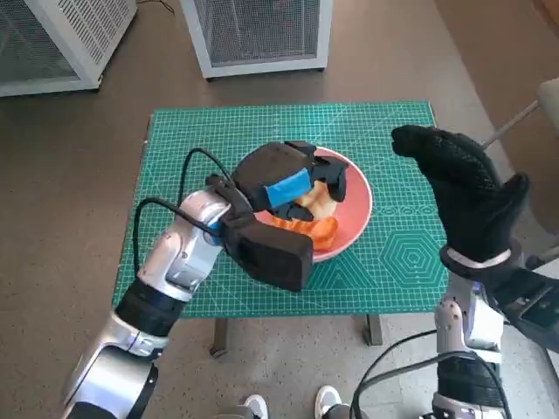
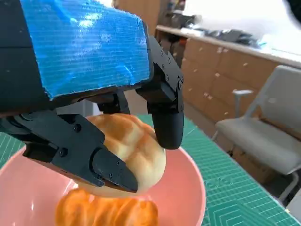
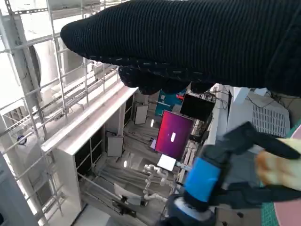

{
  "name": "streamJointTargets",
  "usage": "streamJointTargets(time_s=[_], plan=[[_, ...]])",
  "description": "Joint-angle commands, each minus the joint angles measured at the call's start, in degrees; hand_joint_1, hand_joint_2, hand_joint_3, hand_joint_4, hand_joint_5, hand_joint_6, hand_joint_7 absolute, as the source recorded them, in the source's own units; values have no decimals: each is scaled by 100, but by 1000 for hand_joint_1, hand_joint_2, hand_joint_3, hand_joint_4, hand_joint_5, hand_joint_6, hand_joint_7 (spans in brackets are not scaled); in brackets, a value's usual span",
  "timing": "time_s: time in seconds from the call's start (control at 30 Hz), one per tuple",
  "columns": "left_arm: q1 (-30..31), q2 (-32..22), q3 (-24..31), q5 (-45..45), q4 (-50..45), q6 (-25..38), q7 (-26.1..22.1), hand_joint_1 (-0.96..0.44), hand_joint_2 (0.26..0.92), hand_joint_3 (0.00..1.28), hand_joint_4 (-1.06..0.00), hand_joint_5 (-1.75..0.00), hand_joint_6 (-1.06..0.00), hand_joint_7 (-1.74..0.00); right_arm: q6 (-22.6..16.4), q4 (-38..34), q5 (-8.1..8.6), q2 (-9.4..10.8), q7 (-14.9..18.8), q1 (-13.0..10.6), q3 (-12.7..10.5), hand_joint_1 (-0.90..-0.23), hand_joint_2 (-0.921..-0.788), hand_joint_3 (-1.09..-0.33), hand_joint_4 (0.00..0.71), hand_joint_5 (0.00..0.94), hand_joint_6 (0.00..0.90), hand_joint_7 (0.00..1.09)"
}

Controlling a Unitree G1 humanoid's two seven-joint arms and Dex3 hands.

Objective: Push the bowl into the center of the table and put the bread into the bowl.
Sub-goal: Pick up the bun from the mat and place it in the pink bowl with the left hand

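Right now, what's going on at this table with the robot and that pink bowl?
The robot's left hand holds a piece of bread over the pink bowl, which sits near the middle of the green mat. An orange-coloured piece already lies in the bowl beneath it. The right hand is raised off to the side, holding nothing.

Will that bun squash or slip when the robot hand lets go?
Probably soft: the bun looks puffy, so it may dent. Its glossy crust could slide off the left robot hand's fingers. Rounded, it may roll inside the pink bowl.
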State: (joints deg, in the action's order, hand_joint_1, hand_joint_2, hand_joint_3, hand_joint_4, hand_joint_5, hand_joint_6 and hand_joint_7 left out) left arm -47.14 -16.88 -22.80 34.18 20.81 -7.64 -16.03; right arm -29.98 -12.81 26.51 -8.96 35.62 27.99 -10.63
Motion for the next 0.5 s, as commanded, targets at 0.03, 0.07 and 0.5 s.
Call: streamJointTargets(time_s=[0.03, 0.07, 0.5], plan=[[178, -65, -41, 133, -274, 206, -75, -253, 895, 79, -367, -287, -343, -673, 36, -17, -142, -17, -88, -129, 19, -426, -921, -464, 441, 8, 71, 582], [221, -99, -29, 146, -331, 190, -50, -283, 899, 56, -349, -189, -331, -596, 49, -15, -148, -10, -103, -120, 31, -426, -921, -464, 441, 8, 71, 582], [792, -411, 658, -667, -411, -790, 339, -486, 919, 14, -67, -1, -152, -343, 191, 24, -250, 59, -266, 22, 166, -427, -921, -457, 448, 10, 71, 586]])
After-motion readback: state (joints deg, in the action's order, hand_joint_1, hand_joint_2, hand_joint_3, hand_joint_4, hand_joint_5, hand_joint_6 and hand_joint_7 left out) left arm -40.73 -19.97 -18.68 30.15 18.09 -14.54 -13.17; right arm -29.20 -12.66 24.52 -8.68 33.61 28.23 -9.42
